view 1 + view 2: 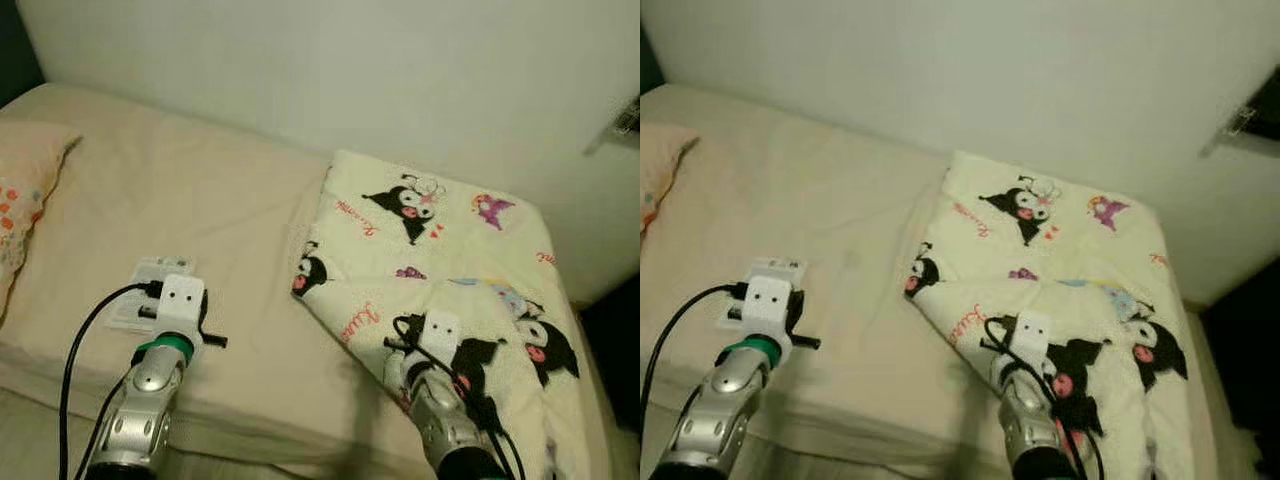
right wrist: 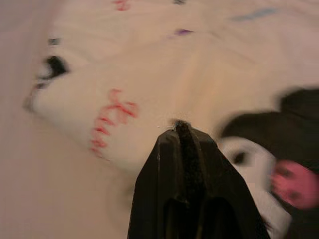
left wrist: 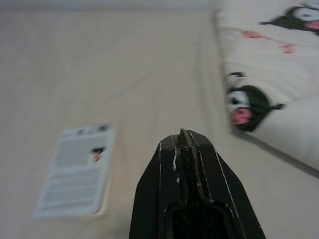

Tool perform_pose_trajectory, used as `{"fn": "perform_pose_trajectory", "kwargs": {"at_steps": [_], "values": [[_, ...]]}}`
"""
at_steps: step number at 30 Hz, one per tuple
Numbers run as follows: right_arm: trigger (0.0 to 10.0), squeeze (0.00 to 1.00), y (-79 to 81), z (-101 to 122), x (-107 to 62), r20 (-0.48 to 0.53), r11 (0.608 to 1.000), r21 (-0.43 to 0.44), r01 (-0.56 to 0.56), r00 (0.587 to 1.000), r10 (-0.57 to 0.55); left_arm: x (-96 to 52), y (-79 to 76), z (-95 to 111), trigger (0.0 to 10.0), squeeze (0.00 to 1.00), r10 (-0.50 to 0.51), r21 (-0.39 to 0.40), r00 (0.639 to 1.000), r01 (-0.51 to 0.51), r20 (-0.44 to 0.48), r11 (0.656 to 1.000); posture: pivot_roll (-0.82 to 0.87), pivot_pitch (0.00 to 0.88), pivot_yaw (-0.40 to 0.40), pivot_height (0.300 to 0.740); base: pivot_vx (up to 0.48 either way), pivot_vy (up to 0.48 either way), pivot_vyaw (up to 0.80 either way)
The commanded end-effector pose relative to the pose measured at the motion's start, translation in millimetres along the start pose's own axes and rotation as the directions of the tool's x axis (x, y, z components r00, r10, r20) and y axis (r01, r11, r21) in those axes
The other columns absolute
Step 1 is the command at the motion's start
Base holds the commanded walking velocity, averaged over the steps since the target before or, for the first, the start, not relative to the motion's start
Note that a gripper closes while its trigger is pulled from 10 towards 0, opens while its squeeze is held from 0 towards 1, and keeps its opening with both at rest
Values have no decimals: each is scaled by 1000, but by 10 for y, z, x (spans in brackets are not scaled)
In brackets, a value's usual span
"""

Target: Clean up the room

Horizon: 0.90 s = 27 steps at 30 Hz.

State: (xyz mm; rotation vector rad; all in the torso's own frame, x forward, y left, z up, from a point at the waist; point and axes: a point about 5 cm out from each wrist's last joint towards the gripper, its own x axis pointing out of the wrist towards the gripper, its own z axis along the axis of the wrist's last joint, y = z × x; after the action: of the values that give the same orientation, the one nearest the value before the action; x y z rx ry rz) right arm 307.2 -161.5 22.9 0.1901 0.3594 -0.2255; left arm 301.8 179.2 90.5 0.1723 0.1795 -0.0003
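Beige bed (image 1: 230, 230), folded blanket (image 1: 440, 250), white wall (image 1: 350, 70).

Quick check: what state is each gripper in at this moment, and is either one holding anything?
Left gripper: jaws shut, holding nothing, above the bed sheet near a printed card.
Right gripper: jaws shut, holding nothing, over the folded blanket.

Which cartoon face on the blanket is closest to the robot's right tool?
The black face with the pink mouth beside the right tool, on the blanket's near folded flap. The other faces lie farther up.
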Motion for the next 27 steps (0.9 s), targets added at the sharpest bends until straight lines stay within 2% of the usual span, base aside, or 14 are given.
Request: {"fn": "perform_pose_trajectory", "kwargs": {"at_steps": [1,12,19,27], "values": [[10000,0,-106,-63,-18,-26,1000,2,29,999,-29,-14,-75,-39,10000,0,-26,3,999,27,-22,1000,142,0,-67,740,0,0,-800],[10000,0,-90,-61,-8,-36,1000,-15,23,999,-23,-10,-40,-38,10000,0,-8,9,1000,8,-22,1000,146,0,-69,740,0,0,-759],[10000,0,-68,-79,-11,-48,999,-32,12,999,-13,-17,-35,-38,10000,0,-10,28,1000,10,-18,1000,146,0,-69,740,0,0,0],[10000,0,-79,-82,-8,-53,999,-31,19,998,-20,-11,-45,-25,10000,0,-17,29,1000,17,-13,999,146,0,-72,740,0,-309,0]]}}
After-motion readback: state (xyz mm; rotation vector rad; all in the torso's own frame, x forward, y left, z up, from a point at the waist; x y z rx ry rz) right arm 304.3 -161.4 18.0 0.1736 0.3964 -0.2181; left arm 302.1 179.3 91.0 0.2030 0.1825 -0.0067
